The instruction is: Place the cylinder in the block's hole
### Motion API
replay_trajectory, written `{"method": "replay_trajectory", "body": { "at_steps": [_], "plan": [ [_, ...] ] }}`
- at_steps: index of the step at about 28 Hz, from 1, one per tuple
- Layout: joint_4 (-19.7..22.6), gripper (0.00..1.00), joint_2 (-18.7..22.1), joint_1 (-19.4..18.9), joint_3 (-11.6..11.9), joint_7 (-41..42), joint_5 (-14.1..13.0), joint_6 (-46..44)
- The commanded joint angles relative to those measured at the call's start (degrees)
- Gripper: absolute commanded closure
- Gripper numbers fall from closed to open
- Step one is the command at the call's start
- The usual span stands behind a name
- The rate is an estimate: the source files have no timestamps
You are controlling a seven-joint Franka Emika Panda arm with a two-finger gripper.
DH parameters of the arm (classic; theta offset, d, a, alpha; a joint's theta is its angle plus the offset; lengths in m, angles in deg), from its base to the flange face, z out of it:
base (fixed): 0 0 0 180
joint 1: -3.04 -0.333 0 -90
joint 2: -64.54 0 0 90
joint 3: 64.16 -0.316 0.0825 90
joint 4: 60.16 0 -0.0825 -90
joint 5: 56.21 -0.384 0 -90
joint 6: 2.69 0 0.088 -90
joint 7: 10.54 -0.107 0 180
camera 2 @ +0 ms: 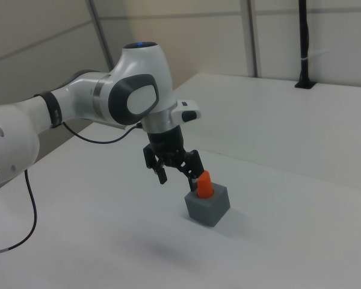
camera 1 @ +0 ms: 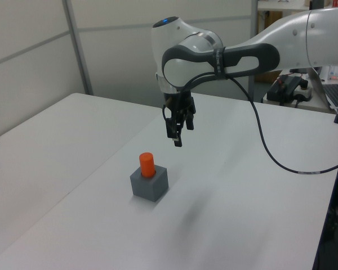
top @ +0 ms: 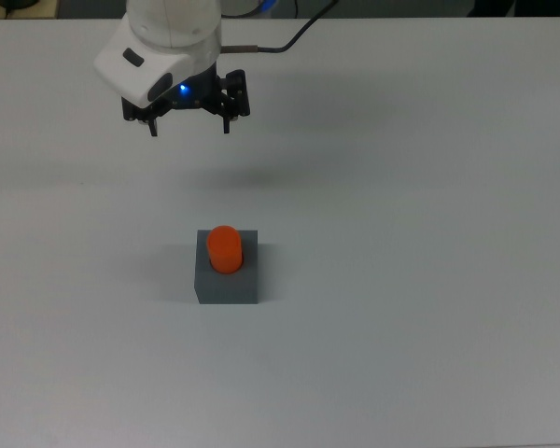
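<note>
Cylinder (top: 225, 248) stands upright in block (top: 228, 280), lower end sunk in hole, orange top proud. Block mid-table (top: 429, 233). Gripper (top: 189, 122) hangs well above, off to top view's upper left, fingers spread, empty. Cylinder looks light, rigid, smooth, likely slippery; best pinched across exposed upper sides. Block seems steady.

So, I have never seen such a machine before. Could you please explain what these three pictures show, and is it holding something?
It is a white robot arm with a two-finger gripper, open and holding nothing. Three cameras see the same moment: one from above, two from opposite sides of the white table. On the table stands a dark grey block, and an orange cylinder stands upright in its top. The gripper hangs in the air apart from them, touching neither. In the right view it only overlaps the cylinder.
</note>
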Motion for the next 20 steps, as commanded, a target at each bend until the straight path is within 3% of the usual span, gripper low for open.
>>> {"method": "replay_trajectory", "body": {
  "at_steps": [1, 20],
  "plan": [
    [-0.61, 0.00, -0.47, -0.49, 0.37, 0.99, -0.91, -0.29],
    [-0.44, 0.00, -1.26, -0.05, 0.63, 1.25, -0.64, -0.12]
  ]
}}
